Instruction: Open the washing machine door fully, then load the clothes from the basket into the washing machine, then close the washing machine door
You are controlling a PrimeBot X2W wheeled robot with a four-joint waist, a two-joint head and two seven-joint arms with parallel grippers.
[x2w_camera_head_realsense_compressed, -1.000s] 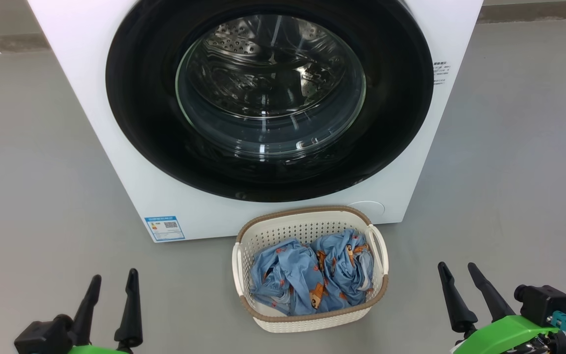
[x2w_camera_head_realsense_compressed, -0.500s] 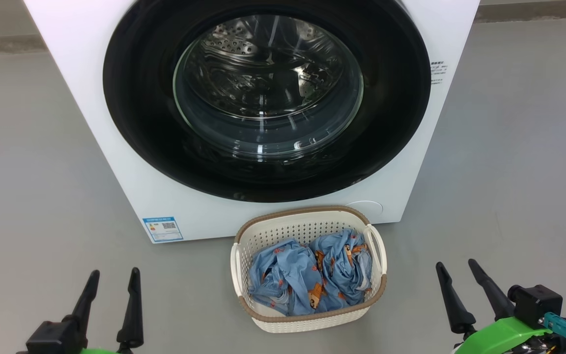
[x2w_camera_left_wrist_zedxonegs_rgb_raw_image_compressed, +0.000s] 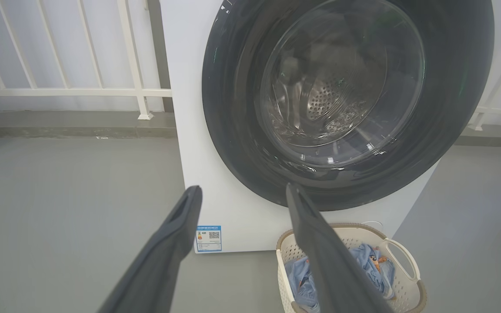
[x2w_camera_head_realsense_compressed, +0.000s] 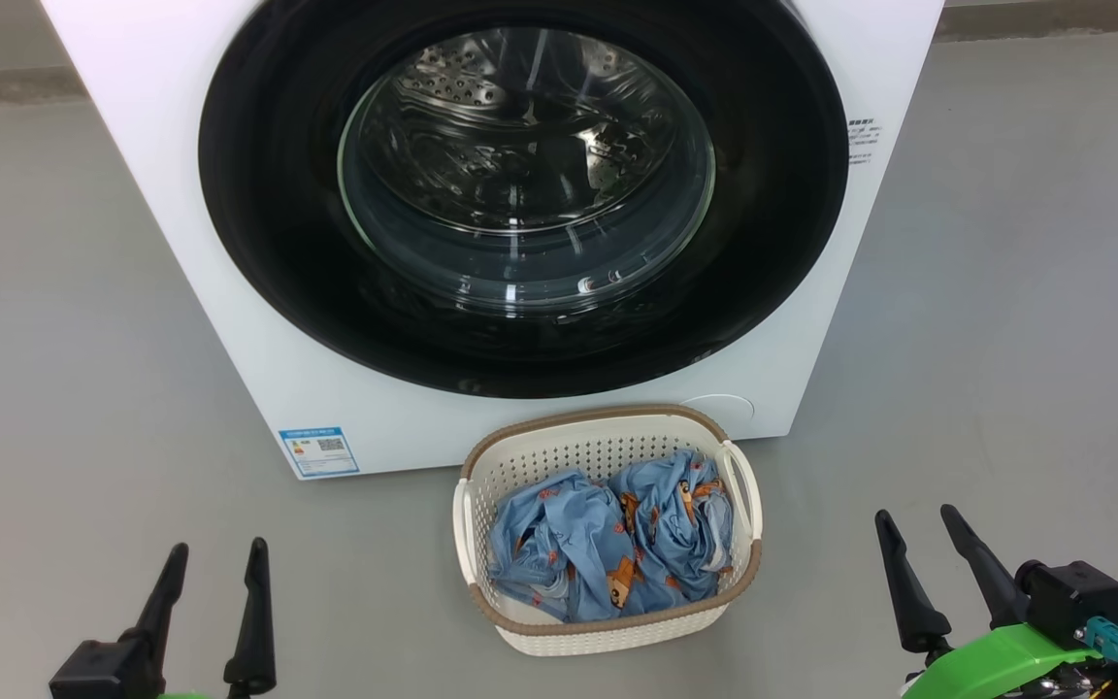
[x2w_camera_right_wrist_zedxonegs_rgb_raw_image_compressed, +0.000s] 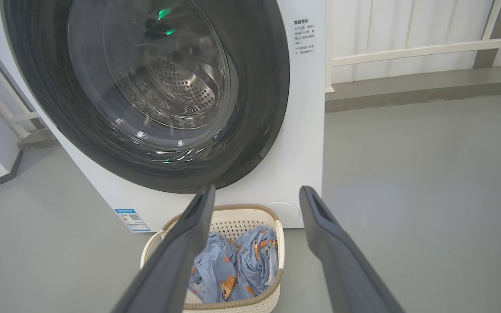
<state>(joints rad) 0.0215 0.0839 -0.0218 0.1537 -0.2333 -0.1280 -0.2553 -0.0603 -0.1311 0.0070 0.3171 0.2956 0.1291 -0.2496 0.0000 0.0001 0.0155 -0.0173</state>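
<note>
Grey floor (x2w_camera_head_realsense_compressed: 64,320), white railing (x2w_camera_left_wrist_zedxonegs_rgb_raw_image_compressed: 59,92) at back. Over the last sec. hardly any change: left tool (x2w_camera_head_realsense_compressed: 216,549), 7 o'clock, sits a bit lower in head view, fingers apart, empty; prob. camera drift. At 12 o'clock the washing machine (x2w_camera_head_realsense_compressed: 404,427), door (x2w_camera_head_realsense_compressed: 268,194) shut: glossy black rim, bulging clear glass, steel drum (x2w_camera_head_realsense_compressed: 481,87) behind. At 6 o'clock the basket (x2w_camera_head_realsense_compressed: 598,417), clothes (x2w_camera_head_realsense_compressed: 608,544) crumpled inside, blue w/ orange figures. At 5 o'clock the right tool (x2w_camera_head_realsense_compressed: 915,513), apart, empty. Step 1 not begun.

Wide apart and empty, left jaws and right jaws, dark fingers (x2w_camera_head_realsense_compressed: 254,612) upward.
</note>
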